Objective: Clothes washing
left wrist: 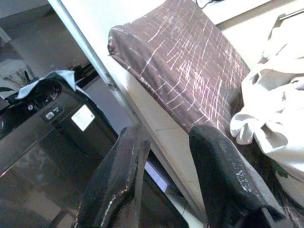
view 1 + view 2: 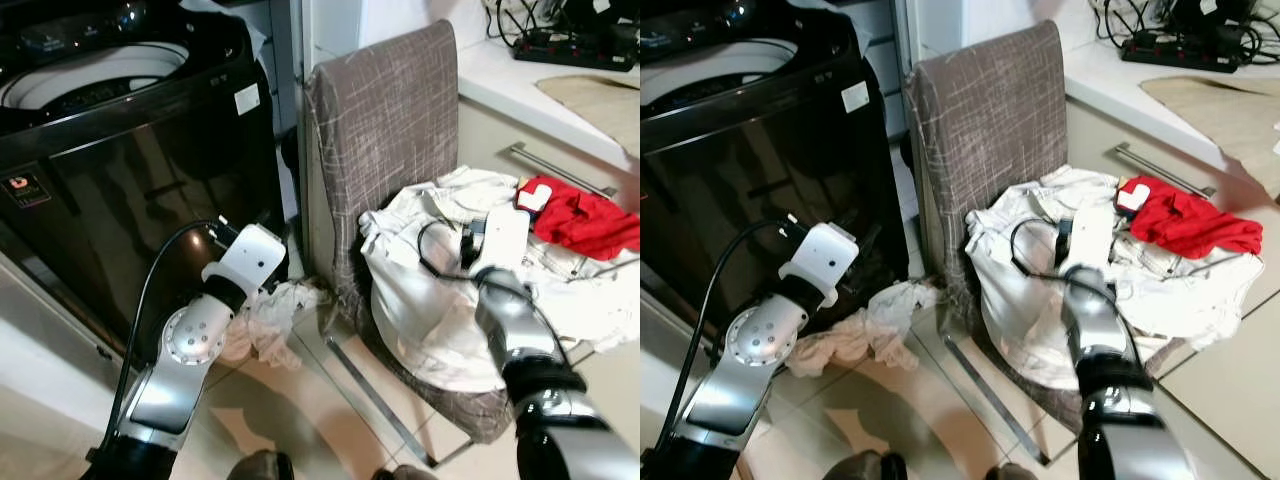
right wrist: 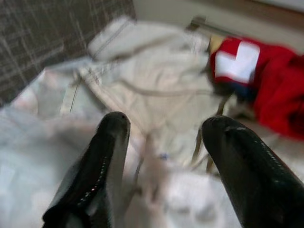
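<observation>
A heap of white clothes (image 2: 420, 300) lies on the seat of a chair (image 2: 385, 110) with a brown plaid cover. A red garment (image 2: 585, 220) rests on the heap's right side. My right gripper (image 3: 166, 128) hovers open just above the white clothes, with nothing between its fingers (image 3: 107, 156). A black top-loading washing machine (image 2: 120, 150) stands at the left with its lid up. My left gripper (image 1: 166, 137) is open and empty, held low between the washer and the chair, facing the chair back. A pale crumpled cloth (image 2: 270, 320) lies on the floor below it.
A counter (image 2: 500, 75) behind the chair carries a power strip (image 2: 575, 45) and cables. A drawer handle (image 2: 555, 168) sits under its edge. A narrow gap separates the washer from the chair. Tiled floor (image 2: 320, 400) lies in front.
</observation>
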Controlling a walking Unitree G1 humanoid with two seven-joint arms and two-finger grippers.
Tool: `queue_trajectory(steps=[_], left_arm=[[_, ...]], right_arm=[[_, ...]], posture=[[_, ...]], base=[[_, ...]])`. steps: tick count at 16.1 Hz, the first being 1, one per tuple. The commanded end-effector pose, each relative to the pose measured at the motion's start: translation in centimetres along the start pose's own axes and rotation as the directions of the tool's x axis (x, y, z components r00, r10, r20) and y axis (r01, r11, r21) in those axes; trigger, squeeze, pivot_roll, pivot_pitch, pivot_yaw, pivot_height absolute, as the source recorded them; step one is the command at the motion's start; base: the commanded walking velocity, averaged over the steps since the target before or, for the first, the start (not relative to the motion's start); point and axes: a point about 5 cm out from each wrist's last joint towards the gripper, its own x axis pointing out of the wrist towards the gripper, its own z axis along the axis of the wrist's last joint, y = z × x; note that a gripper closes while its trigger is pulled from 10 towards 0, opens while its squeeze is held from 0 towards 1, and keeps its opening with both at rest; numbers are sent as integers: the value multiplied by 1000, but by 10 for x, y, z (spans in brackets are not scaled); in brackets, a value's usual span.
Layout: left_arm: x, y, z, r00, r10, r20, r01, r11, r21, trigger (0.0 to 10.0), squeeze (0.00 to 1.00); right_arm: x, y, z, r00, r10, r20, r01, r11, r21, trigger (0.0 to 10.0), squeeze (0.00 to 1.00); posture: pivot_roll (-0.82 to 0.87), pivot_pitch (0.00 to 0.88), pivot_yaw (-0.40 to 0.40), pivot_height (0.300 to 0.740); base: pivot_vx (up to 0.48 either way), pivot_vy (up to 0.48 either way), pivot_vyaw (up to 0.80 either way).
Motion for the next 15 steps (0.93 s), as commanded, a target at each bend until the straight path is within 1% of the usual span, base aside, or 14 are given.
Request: queue_trajectory(steps=[1,2,3,5,7,8,9,10,11,12,13,14,15], left_arm=[[-5,-1,2,1000,0,-5,0,1000,7,10000,0],[-9,-1,2,1000,1,-9,-1,1000,3,10000,0],[-11,-2,2,1000,-2,-15,2,1000,1,10000,0],[-23,-4,1,999,-21,-35,21,1000,3,10000,0],[-28,0,1,999,-13,-47,14,1000,8,10000,0],[-30,3,3,999,-4,-54,4,1000,11,10000,0],[-32,4,4,998,-3,-55,4,1000,12,10000,0],[-35,5,5,998,-6,-61,6,1000,14,10000,0],[-39,6,6,998,-9,-68,10,1000,16,10000,0],[-44,5,6,996,-19,-83,21,1000,19,10000,0],[-49,5,6,995,-26,-94,29,999,22,10000,0],[-60,8,7,992,-39,-124,43,999,32,10000,0],[-68,10,7,989,-42,-143,48,998,39,10000,0]], right_arm=[[2,-1,-4,999,25,-39,-26,999,-25,10000,1000],[4,-1,-5,994,84,-69,-89,994,-68,10000,1000],[5,-2,-5,991,103,-82,-110,990,-84,10000,1000],[11,-9,-1,981,157,-116,-173,973,-151,10000,1000],[15,-13,4,971,186,-150,-212,960,-184,10000,1000],[18,-12,6,950,235,-204,-282,927,-247,10000,1000],[18,-13,7,946,241,-218,-299,909,-290,10000,1000],[20,-16,9,946,238,-222,-302,894,-330,10000,949],[21,-18,10,944,236,-229,-305,888,-343,10000,0],[21,-19,9,937,251,-244,-327,876,-355,10000,0],[21,-20,7,934,253,-253,-333,873,-356,10000,0],[19,-19,-3,923,254,-288,-346,877,-334,10000,0],[16,-17,-11,920,252,-301,-344,885,-312,10000,0]], posture=[[-29,101,45,740],[-23,117,47,740],[-19,124,48,740],[9,154,54,740],[30,166,56,740],[39,178,59,740],[44,186,61,740],[51,203,68,740],[61,220,75,740],[79,244,84,740],[92,255,88,740],[125,285,98,740],[150,305,111,740]], base=[[0,0,0],[0,0,0],[0,0,0],[0,0,0],[0,0,0],[0,0,0],[0,0,0],[0,0,0],[0,0,0],[0,0,0],[0,0,0],[0,0,0],[0,0,0]])
